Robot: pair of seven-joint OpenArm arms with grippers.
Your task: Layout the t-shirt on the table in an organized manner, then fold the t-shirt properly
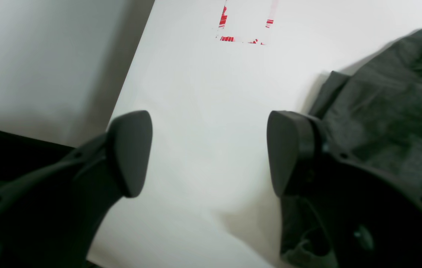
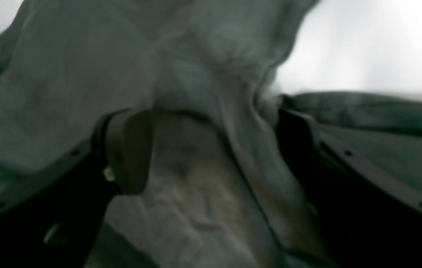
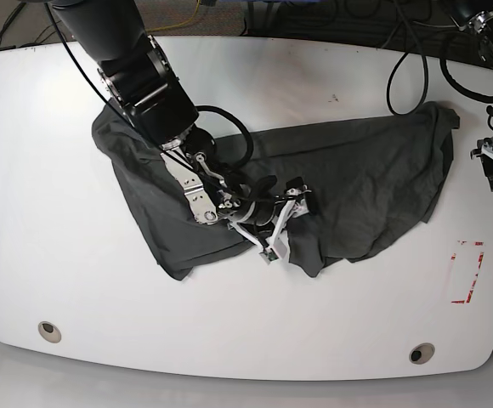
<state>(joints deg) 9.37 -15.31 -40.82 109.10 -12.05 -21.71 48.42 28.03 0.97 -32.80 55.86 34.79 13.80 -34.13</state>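
The dark grey t-shirt (image 3: 357, 178) lies crumpled and wrinkled across the middle of the white table (image 3: 59, 255). My right gripper (image 3: 287, 223) hovers low over the shirt's front edge. In the right wrist view the gripper (image 2: 213, 152) is open, and a raised ridge of the t-shirt (image 2: 203, 74) runs between its spread fingers. My left gripper (image 3: 491, 166) is at the table's right edge, just beyond the shirt's right end. It stands open (image 1: 211, 152) over bare table (image 1: 203, 93), with the t-shirt (image 1: 393, 111) beside its right finger.
A red tape rectangle (image 3: 467, 272) (image 1: 244, 29) marks the table near the right front, and also shows ahead of the left gripper. Two round grommets (image 3: 49, 330) (image 3: 421, 353) sit near the front edge. Cables (image 3: 399, 51) hang at the back right.
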